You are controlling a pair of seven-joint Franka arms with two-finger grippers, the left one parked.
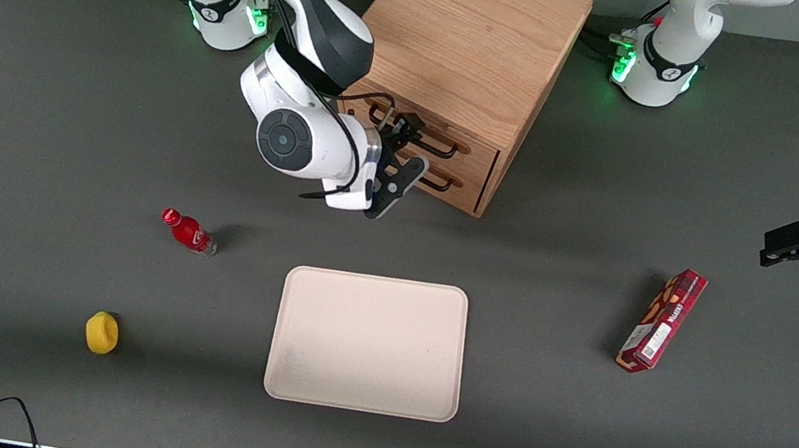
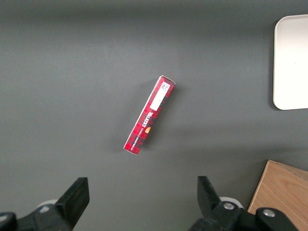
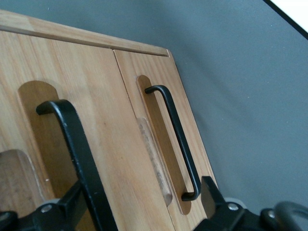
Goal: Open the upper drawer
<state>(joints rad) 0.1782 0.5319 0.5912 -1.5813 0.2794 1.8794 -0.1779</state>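
The wooden cabinet stands at the back of the table with its two drawers facing the front camera. The upper drawer looks shut, flush with the lower one; its black wire handle shows up close in the right wrist view. My right gripper is right in front of the drawer fronts, open. In the right wrist view the gripper has the upper handle's bar between its fingers, close against one finger. I cannot tell whether they touch.
The lower drawer's handle sits beside the upper one, nearer the table. On the table nearer the front camera lie a cream tray, a red bottle, a yellow object and a red box, also in the left wrist view.
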